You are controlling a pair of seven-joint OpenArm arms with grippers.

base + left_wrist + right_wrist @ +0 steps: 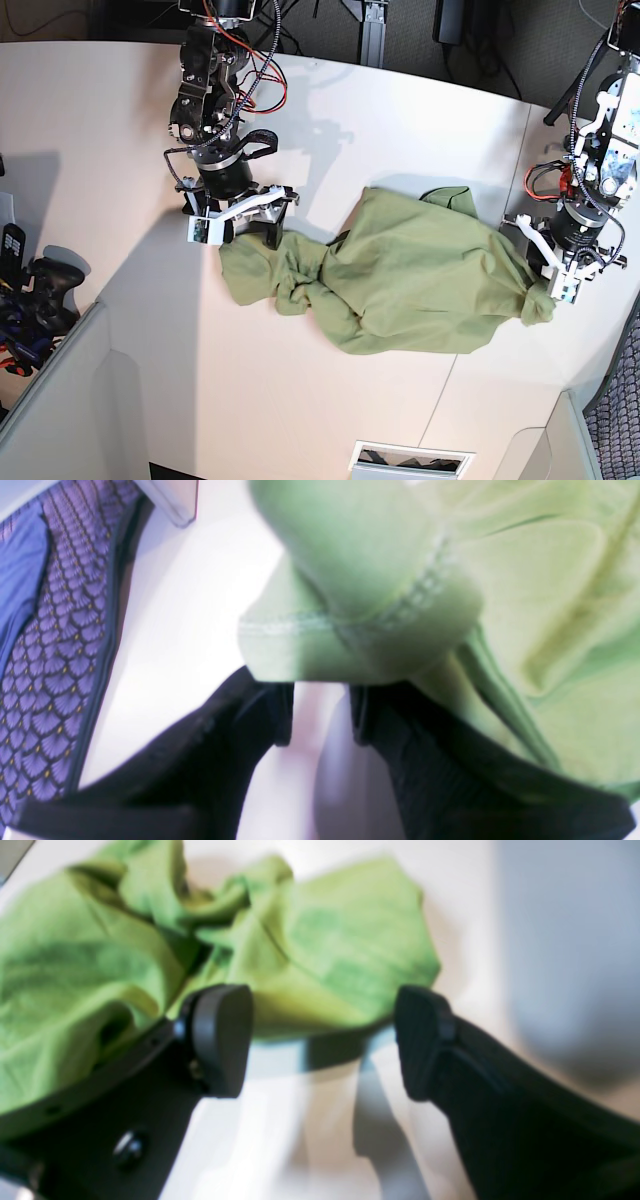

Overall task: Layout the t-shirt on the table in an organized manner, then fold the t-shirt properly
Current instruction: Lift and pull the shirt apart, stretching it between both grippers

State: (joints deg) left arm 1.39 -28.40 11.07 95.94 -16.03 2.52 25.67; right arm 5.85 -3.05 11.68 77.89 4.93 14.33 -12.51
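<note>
Fingers: left gripper (pixel 322 712), parted beneath a raised fold, grip unclear; right gripper (pixel 322 1042), wide apart. T-shirt (pixel 430 270): rumpled mid-tabletop (pixel 270 400), off its edges; looked light, limp; best taken by hem corners.

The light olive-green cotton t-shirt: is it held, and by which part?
For the left gripper, it cannot be told: the t-shirt's stitched edge covers its fingertips. The open right gripper holds nothing.

T-shirt (pixel 420 270) on table (pixel 270 400) — slotted opening (pixel 412 460) before it, between corner panels (pixel 75 400)
</note>
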